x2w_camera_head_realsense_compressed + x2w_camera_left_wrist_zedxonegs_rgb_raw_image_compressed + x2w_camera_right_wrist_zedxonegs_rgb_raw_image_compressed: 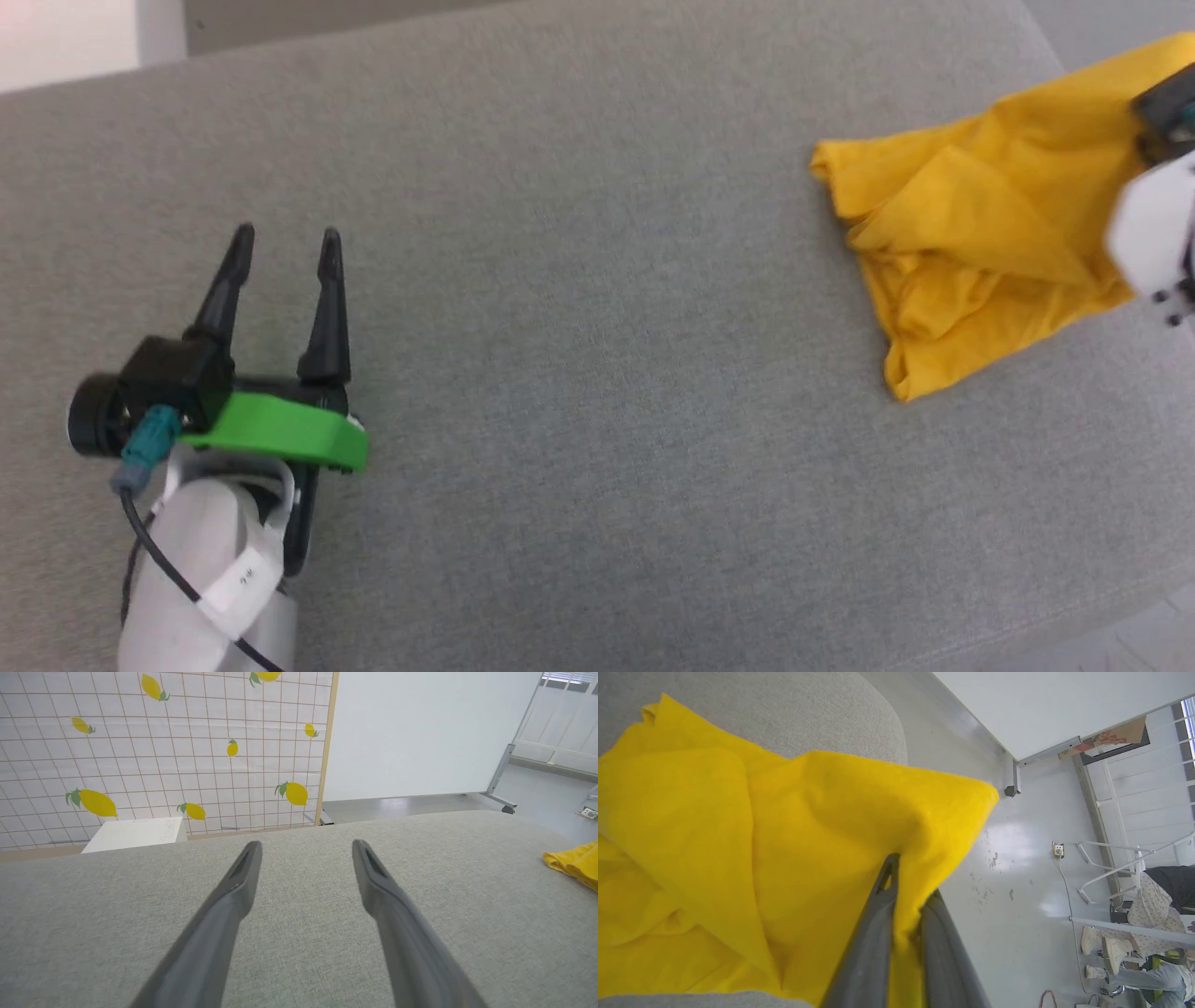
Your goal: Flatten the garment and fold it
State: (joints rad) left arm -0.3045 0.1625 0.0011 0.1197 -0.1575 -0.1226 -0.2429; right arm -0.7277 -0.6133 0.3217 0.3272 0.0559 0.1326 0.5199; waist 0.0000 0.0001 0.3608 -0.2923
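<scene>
The yellow T-shirt (971,252) sits bunched at two o'clock on the grey upholstered counter (597,373), plain side showing and one edge raised. The right hand (910,882) is pinching that raised fold. The left hand (285,243), at eight o'clock, hovers spread and empty. I'd pull toward the middle, low and slow, so the heap opens out rather than lifting whole.

The grey cushion (597,373) lies bare from my left pincer (288,231), near its left edge, across to the garment (971,252) heaped at the right edge. There my right pincer (908,896) clamps the cloth, which seems to overhang the floor (1017,882).
</scene>
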